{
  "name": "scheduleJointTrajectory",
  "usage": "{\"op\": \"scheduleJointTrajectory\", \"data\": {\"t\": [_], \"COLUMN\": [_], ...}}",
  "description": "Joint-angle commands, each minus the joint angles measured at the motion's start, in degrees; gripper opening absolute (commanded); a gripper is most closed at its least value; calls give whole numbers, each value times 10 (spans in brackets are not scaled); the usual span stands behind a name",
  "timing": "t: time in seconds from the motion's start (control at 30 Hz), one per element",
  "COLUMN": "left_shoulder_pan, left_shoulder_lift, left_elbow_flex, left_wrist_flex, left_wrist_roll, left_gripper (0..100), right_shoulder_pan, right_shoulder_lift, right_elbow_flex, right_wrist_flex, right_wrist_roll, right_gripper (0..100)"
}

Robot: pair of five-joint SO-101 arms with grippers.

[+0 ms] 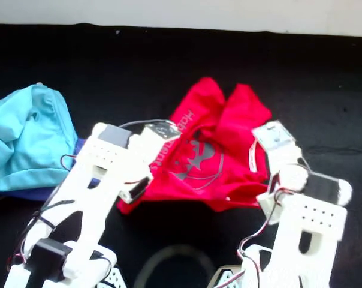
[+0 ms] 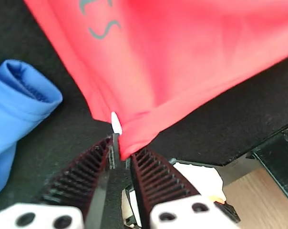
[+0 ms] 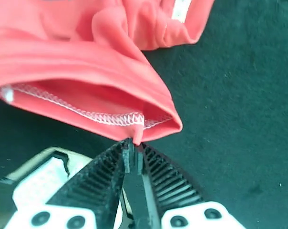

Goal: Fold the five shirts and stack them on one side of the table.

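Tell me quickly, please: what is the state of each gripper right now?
Left gripper: closed, holding a corner of the red shirt.
Right gripper: closed, holding the red shirt by a corner of its hem.

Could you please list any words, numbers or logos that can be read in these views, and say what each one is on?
Grey lettering along the crumpled red cloth shirt: too blurred to read.
Grey round emblem on that shirt: no legible words.
Grey letter strokes in the left wrist view: cut off, unreadable.
The turquoise cloth shirt shows no print.
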Motion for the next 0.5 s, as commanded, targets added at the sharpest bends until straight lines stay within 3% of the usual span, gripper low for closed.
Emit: {"op": "scheduleJointTrajectory", "data": {"t": [0.0, 0.1, 0.27, 0.47], "left_shoulder_pan": [20, 22, 0, -58], "left_shoulder_lift": [-15, -20, -20, -14], "left_elbow_flex": [-1, -8, -87, -86], "left_wrist_flex": [-2, -2, 50, 34], "left_wrist_roll": [-3, -3, -4, -5], "left_gripper": [159, 235, 242, 242], "right_shoulder_pan": [58, 88, 118, 146], "right_shoulder_lift": [-42, -67, -90, -93], "right_elbow_flex": [2, 2, 2, 1], "right_wrist_flex": [-4, -4, -3, -3], "right_wrist_roll": [52, 71, 70, 68], "right_gripper": [6, 6, 14, 200]}}
